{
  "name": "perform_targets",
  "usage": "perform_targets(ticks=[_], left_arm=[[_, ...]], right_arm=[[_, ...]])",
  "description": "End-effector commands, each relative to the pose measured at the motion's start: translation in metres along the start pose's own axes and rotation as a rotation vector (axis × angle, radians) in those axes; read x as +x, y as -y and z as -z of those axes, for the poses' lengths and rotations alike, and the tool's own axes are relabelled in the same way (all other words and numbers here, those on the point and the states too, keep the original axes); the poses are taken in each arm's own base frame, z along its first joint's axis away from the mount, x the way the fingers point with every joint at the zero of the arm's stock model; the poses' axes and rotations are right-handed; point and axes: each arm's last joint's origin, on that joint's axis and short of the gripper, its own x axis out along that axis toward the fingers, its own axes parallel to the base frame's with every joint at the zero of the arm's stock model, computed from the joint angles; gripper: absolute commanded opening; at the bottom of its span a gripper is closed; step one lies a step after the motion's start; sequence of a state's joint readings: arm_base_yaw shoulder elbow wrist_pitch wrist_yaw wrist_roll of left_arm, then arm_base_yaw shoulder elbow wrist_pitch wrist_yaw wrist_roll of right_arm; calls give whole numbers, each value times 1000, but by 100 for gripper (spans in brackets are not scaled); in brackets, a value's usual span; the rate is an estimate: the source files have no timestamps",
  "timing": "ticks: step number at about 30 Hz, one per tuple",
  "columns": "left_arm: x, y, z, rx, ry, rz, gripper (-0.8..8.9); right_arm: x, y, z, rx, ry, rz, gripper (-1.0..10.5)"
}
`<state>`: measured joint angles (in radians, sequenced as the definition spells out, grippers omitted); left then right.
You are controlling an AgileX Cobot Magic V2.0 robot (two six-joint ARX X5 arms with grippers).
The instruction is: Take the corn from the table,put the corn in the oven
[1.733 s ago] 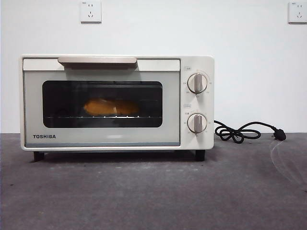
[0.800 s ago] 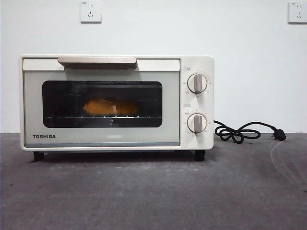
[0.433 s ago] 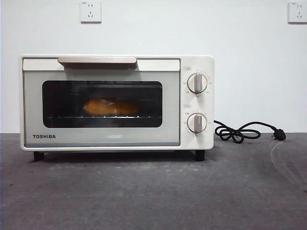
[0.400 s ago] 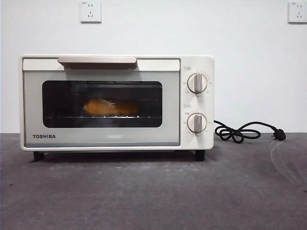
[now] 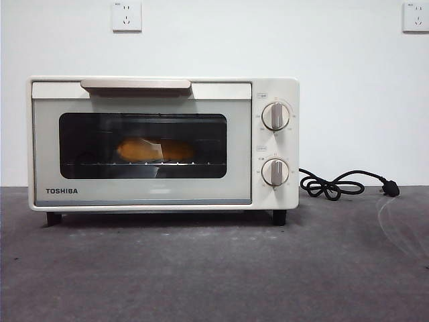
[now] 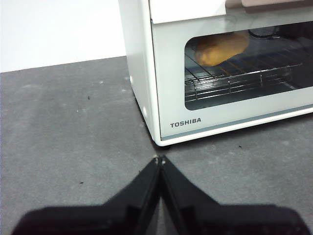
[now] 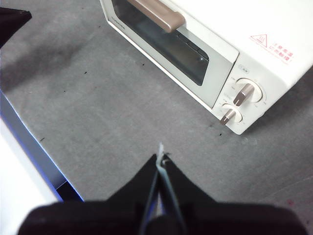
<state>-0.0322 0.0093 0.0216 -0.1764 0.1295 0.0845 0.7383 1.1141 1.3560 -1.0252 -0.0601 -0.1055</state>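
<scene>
The cream-white oven [image 5: 163, 143] stands on the dark grey table [image 5: 214, 268] with its door closed. Through the dark window the yellow-orange corn [image 5: 155, 149] lies on the wire rack inside; the left wrist view shows the corn [image 6: 221, 48] there too. My left gripper [image 6: 159, 159] is shut and empty, low over the table near the oven's [image 6: 195, 73] left front corner. My right gripper [image 7: 160, 157] is shut and empty, high above the table in front of the oven [image 7: 205, 44]. Neither gripper shows in the front view.
A black power cord [image 5: 342, 184] with its plug lies coiled on the table right of the oven. Two wall sockets [image 5: 127, 15] sit on the white wall behind. The table's near edge [image 7: 29, 142] shows in the right wrist view.
</scene>
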Motion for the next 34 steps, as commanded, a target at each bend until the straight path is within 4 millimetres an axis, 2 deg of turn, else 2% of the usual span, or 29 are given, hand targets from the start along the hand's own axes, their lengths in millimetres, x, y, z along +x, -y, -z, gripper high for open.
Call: perform_targets(ticks=[1,13,16,19,21,24,28,34], left_arm=[[1,0,2,-5,2,2,-4],[1,0,3,-6,-4,3,-4],[1,0,3,-6,-4,3,-4],[1,0,3,-6,-4,3,-4],[1,0,3,-6,-4,3,-4],[1,0,3,-6,-4,3,-4],[1,0,3,-6,-4,3,-4],[1,0,3,-6,-4,3,-4]], right_arm=[[1,0,-1,-3,1,1,-16],[1,5,0,-19,3,21,-16],[4,13,2,11,25,56,-16],[14,28,13,63,86,116,-16],[24,37,27,92,131,151,-16],[38,50,58,137,190,229,-16],[50,61,111,198,269,354,-16],[59,62,186,277,353,541,-16]])
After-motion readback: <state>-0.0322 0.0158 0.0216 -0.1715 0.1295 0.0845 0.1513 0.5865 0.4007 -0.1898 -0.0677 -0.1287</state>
